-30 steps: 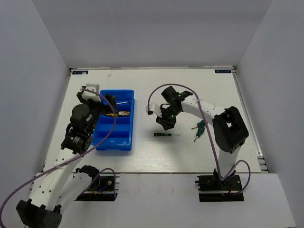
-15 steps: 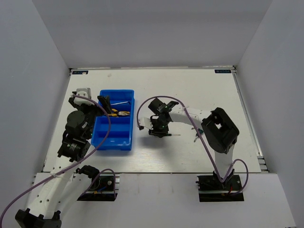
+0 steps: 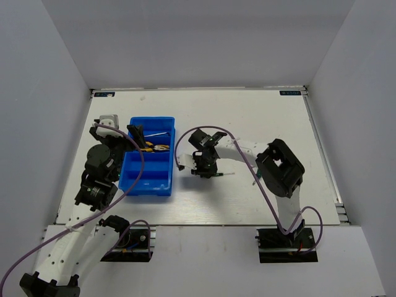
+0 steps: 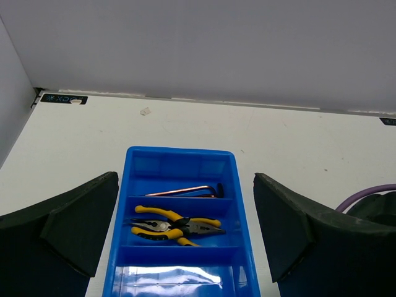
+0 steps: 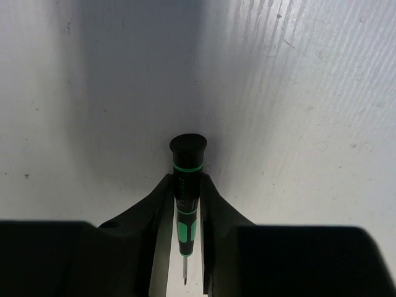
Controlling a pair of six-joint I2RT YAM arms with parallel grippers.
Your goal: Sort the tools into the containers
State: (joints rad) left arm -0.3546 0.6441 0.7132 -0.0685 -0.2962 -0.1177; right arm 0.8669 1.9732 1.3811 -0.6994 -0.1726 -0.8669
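A green-and-black screwdriver (image 5: 188, 151) lies on the white table, its shaft pointing right in the top view (image 3: 224, 175). My right gripper (image 5: 185, 179) is shut on the screwdriver's handle, one finger pressed to each side (image 3: 204, 168). The blue bin (image 4: 179, 162) stands left of it (image 3: 171, 154). Its middle compartment holds two yellow-handled pliers (image 4: 176, 226), and its far compartment holds thin hex keys (image 4: 192, 190). The near compartment shows nothing in it. My left gripper (image 4: 185, 179) hangs open over the bin's far left corner, its fingers wide apart.
My right arm's elbow (image 3: 281, 167) sits over the table's right half, with a purple cable (image 3: 185, 139) looping above the gripper. A small green tool (image 3: 256, 179) peeks out beside that elbow, mostly hidden. Grey walls close in the table.
My right gripper has swung left and down onto the screwdriver and its jaws have closed on the handle. The left arm drew back a little from the bin, then held still.
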